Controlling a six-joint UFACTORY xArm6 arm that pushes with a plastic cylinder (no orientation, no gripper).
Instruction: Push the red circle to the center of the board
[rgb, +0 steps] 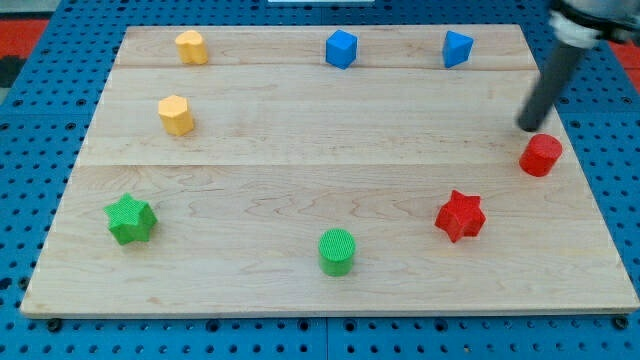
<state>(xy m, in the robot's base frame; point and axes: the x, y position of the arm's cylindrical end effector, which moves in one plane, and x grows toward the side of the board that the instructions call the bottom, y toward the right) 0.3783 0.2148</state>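
The red circle (541, 155) is a short red cylinder near the view's right edge of the wooden board (300, 170), about mid-height. My dark rod comes down from the view's top right. My tip (527, 127) sits just above and slightly left of the red circle, very close to it; I cannot tell whether they touch. The board's middle lies far to the view's left of the red circle.
A red star (460, 215) lies below-left of the red circle. A green circle (337, 251) sits at bottom centre, a green star (130, 220) at left. Two yellow blocks (192, 47) (176, 115) are top left. Two blue blocks (341, 49) (457, 49) are along the top.
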